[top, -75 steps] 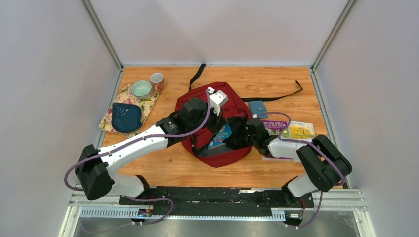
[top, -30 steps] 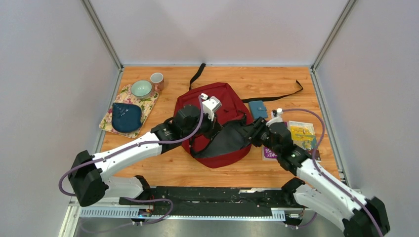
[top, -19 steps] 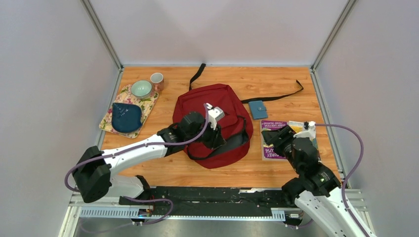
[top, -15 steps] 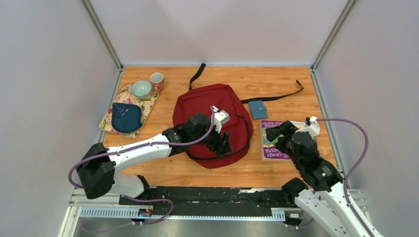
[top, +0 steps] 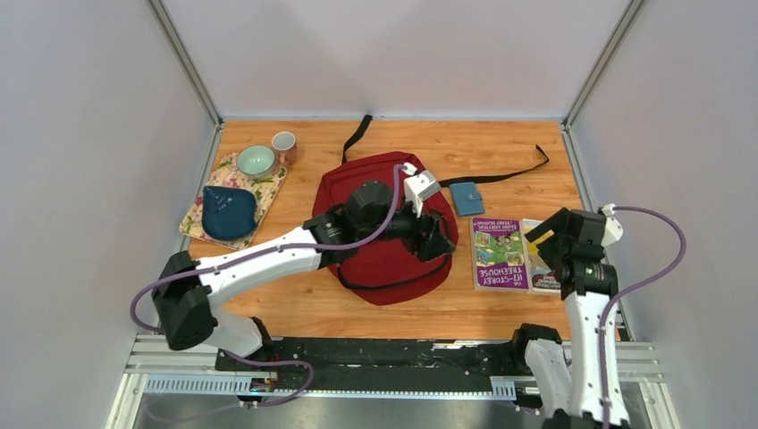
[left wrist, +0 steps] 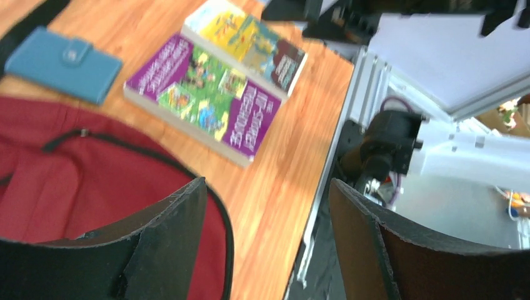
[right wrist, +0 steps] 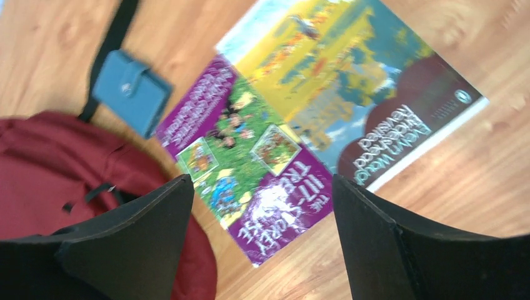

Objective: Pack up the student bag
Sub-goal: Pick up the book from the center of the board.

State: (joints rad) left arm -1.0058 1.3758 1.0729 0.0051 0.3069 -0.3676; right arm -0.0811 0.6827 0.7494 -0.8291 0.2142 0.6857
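Right wrist view: the right gripper [right wrist: 259, 250] hangs with its jaws spread wide and nothing between them. Directly below it the purple Treehouse paperback [right wrist: 250, 169] lies flat on the wooden table [right wrist: 56, 37]. A yellow-and-blue book [right wrist: 350, 94] touches the paperback on the side away from the bag, and a teal wallet [right wrist: 130, 92] sits just past the paperback's far corner. The student bag [top: 353, 183] lies flat at the middle of the table, to the left of the books and just beside them, with its black zip line curving along the near edge. Whether its mouth is open cannot be told. Seen from above, the paperback's long axis runs from the near edge of the table toward the far one, roughly alongside the bag's right flank. The left gripper [top: 436, 239] hovers over that flank, also wide and empty. The right arm is the nearer to the books. A pick would probably take the paperback across its short side, then carry it left to the bag.
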